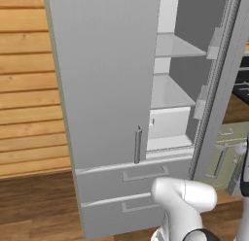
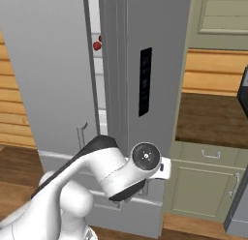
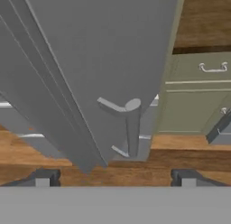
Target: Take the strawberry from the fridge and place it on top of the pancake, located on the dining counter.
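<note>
While my hand camera looks along the outer face of the swung-open right door of the tall light grey fridge point(image 1: 104, 89), my two dark fingertips sit at the bottom corners of that view, far apart, nothing between them: jaws spread wide around empty air. My gripper point(image 3: 115, 177) points at the door's vertical grey bar handle point(image 3: 131, 128), which stands at centre frame, just above and between the fingertips, not touched.

Left base view: the fridge's left door is closed and takes up the centre-left of the frame, its own bar handle point(image 1: 138, 145) low on its right edge. Right door open, seen edge-on at the upper right. Between them, pale grey shelves point(image 1: 177, 46) in the upper middle, a pale bin below them. Two bottom drawers point(image 1: 141, 176) at lower centre. My white arm rises from the lower right.

Right base view: a tiny bright red rounded strawberry point(image 2: 97, 46) shows through the narrow gap between the doors, upper-centre left, inside the fridge; a second, darker red bit peeks just above and to its right, too hidden to identify. A dark vertical panel point(image 2: 145, 82) sits on the open door's face. Pale green cabinet point(image 2: 206, 186) with a dark brown wooden top point(image 2: 213, 115) at the right.
</note>
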